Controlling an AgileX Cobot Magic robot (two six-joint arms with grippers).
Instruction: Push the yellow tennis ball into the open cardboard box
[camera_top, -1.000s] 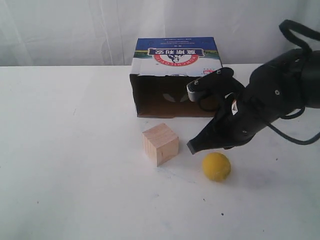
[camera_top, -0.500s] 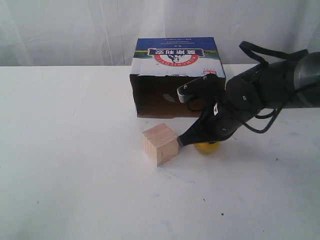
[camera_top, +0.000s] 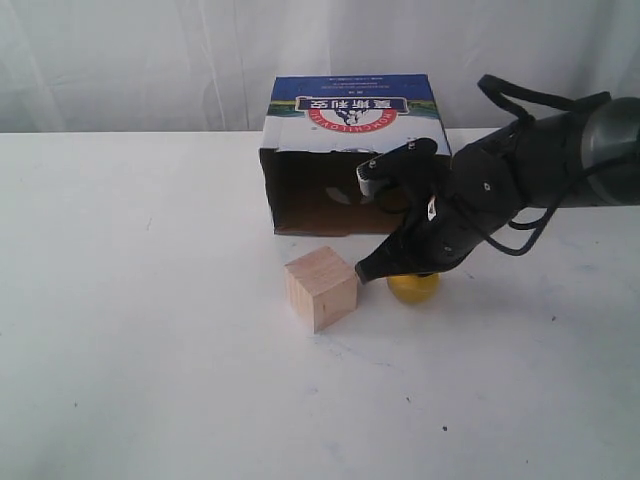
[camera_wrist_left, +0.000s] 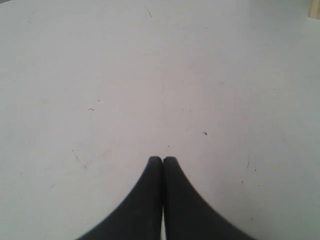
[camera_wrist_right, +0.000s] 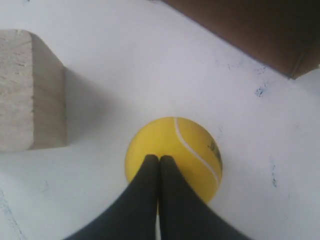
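Observation:
The yellow tennis ball (camera_top: 413, 287) (camera_wrist_right: 173, 156) rests on the white table, a short way in front of the open cardboard box (camera_top: 352, 152) and to the right of the wooden cube. My right gripper (camera_top: 366, 273) (camera_wrist_right: 159, 159) is shut and empty, its closed tips lying over the ball's top and covering much of it in the exterior view. The box's dark opening faces the ball; its brown edge (camera_wrist_right: 250, 30) shows in the right wrist view. My left gripper (camera_wrist_left: 162, 160) is shut over bare table and does not show in the exterior view.
A pale wooden cube (camera_top: 320, 288) (camera_wrist_right: 30, 90) stands just left of the ball, close to my right gripper's tip. A white curtain hangs behind the table (camera_top: 150, 350).
The ball has moved from the near right up toward the box, and my right arm swung left and down over it. In the last half second both edged slightly further toward the box.

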